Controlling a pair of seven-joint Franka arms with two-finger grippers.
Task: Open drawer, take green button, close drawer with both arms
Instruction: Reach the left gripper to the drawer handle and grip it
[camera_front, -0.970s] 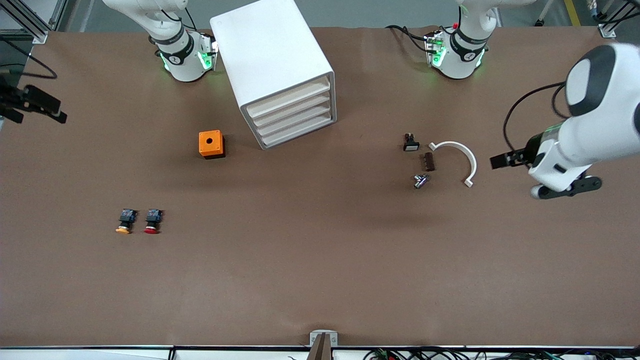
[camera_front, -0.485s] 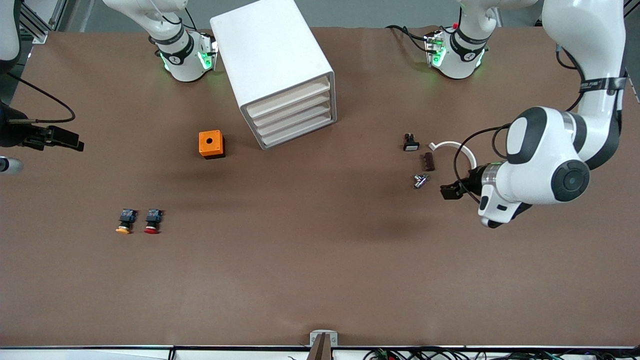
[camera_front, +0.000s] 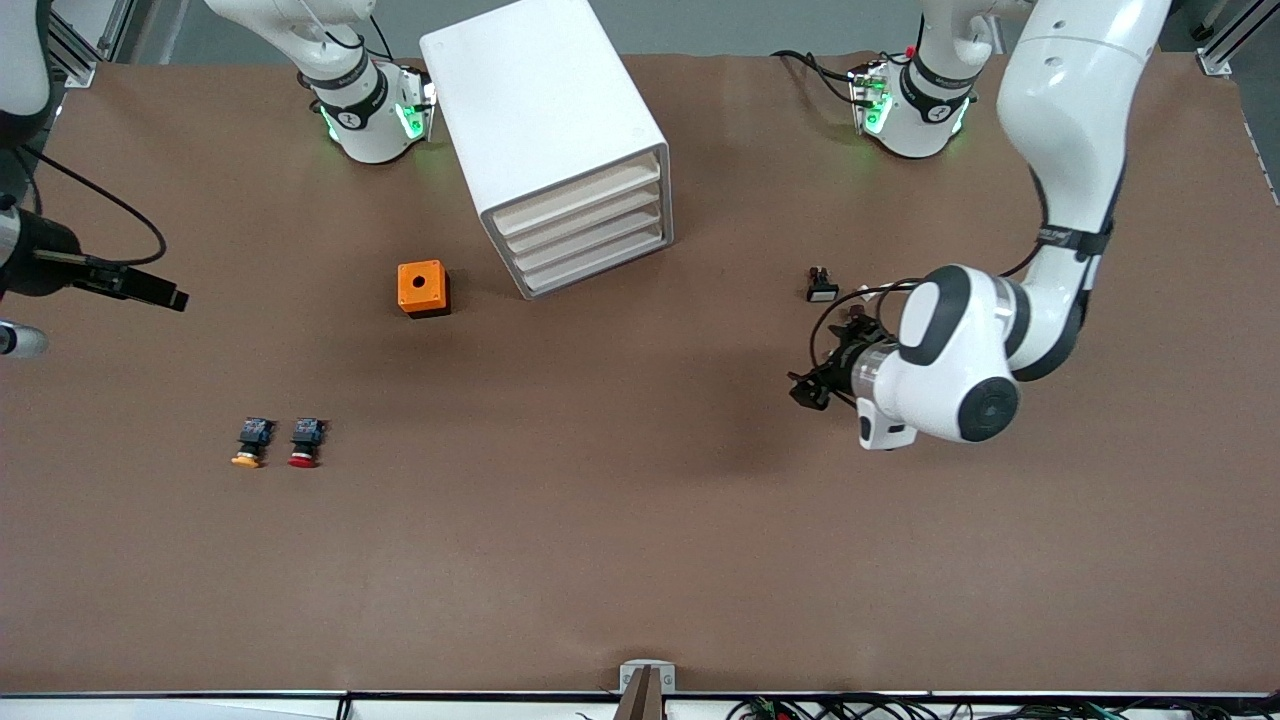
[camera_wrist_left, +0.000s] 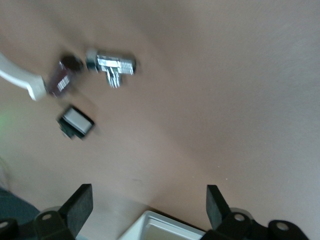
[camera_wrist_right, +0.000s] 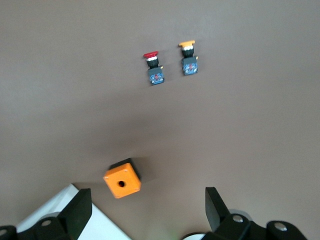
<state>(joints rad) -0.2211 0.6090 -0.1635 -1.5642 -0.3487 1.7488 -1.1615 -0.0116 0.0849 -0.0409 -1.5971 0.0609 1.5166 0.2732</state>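
The white cabinet (camera_front: 545, 130) stands at the back of the table. Its four alike drawers (camera_front: 585, 228) are all shut. The green-capped button is hidden. My left gripper (camera_front: 805, 391) is open and empty, low over the table beside some small parts, its fingers pointing toward the cabinet. In the left wrist view its gripper (camera_wrist_left: 146, 207) frames a corner of the cabinet (camera_wrist_left: 165, 231). My right gripper (camera_front: 165, 296) is open and empty over the right arm's end of the table. In the right wrist view that gripper (camera_wrist_right: 146, 209) shows a cabinet corner (camera_wrist_right: 57, 207).
An orange box (camera_front: 423, 288) with a hole sits beside the cabinet, toward the right arm's end. A yellow-capped button (camera_front: 249, 443) and a red-capped button (camera_front: 305, 442) lie nearer the front camera. A black switch (camera_front: 821, 285), a brown part (camera_wrist_left: 62, 77) and a metal part (camera_wrist_left: 112, 64) lie by the left arm.
The left arm has swung from its end of the table toward the middle, its gripper now beside the small parts. The right gripper has moved in slightly from the table's edge.
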